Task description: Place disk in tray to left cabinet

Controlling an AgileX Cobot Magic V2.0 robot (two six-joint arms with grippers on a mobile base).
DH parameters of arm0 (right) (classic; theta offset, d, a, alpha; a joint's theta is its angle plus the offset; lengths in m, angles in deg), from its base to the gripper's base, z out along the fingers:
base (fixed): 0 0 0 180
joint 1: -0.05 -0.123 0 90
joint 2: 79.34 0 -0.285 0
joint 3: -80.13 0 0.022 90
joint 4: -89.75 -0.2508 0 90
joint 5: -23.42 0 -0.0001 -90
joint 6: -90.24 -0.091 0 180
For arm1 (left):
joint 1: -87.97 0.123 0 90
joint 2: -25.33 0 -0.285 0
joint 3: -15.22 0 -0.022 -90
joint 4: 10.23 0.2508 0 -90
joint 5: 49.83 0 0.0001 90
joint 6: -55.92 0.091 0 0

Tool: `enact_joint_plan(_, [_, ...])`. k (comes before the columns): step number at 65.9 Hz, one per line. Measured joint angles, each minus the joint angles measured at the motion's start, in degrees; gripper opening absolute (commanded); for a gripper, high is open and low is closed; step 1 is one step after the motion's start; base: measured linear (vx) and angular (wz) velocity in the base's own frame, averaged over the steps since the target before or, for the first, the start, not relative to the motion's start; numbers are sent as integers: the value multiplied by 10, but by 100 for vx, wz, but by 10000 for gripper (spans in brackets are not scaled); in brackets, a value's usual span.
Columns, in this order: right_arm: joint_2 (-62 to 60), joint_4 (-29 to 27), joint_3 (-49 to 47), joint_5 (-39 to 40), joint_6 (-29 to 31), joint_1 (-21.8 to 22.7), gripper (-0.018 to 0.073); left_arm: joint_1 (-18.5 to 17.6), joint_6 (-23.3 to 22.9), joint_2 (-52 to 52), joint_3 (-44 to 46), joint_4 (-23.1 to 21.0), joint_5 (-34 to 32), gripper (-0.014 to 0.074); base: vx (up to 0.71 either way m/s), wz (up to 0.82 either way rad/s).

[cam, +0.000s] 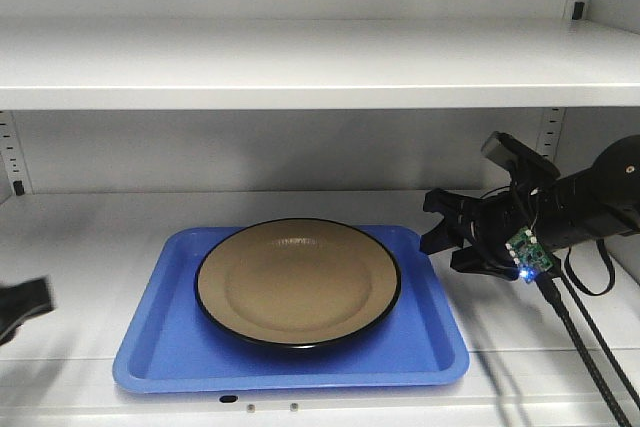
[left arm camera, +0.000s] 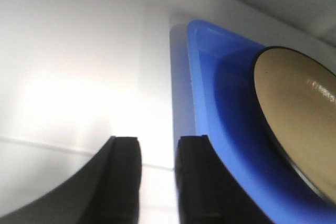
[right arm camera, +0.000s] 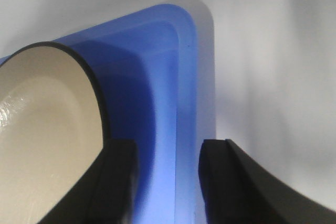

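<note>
Since the disk (cam: 298, 282) already sits in the blue tray (cam: 170, 347) on the cabinet shelf (cam: 90, 237), the job looks nearly done. Both the right gripper (cam: 450, 235) and left gripper (left arm camera: 156, 174) (each beside the tray) stand open and hold nothing.

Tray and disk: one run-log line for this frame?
disk: in tray | tray: on left cabinet shelf | left gripper: open, empty | right gripper: open, empty

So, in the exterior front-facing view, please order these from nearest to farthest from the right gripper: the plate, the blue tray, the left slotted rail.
1. Blue tray: its right rim lies just beside the right gripper.
2. Plate: on the tray's middle, further left.
3. Left slotted rail: at the cabinet's far left back.
</note>
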Motion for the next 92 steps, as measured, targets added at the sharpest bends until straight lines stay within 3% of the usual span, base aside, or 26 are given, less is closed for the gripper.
enact_joint_plan(17, [0,0,0,-1,0,0,368,6,0,204,-216,114,-102,-8,0,0])
enact_joint_plan(27, [0,0,0,-1,0,0,368,33,0,308,-292,180,-107,-8,0,0])
enact_joint_plan(38, [0,0,0,-1,0,0,368,69,0,418,-368,189,-109,-8,0,0])
enact_joint_plan(57, [1,0,0,-1,0,0,368,72,0,595,-451,219,-83,-6,0,0])
enact_joint_plan(69, [3,0,0,-5,0,0,368,72,0,604,-451,220,-30,-6,0,0])
enact_joint_plan(92, [3,0,0,-11,0,0,368,72,0,604,-451,220,-11,-6,0,0])
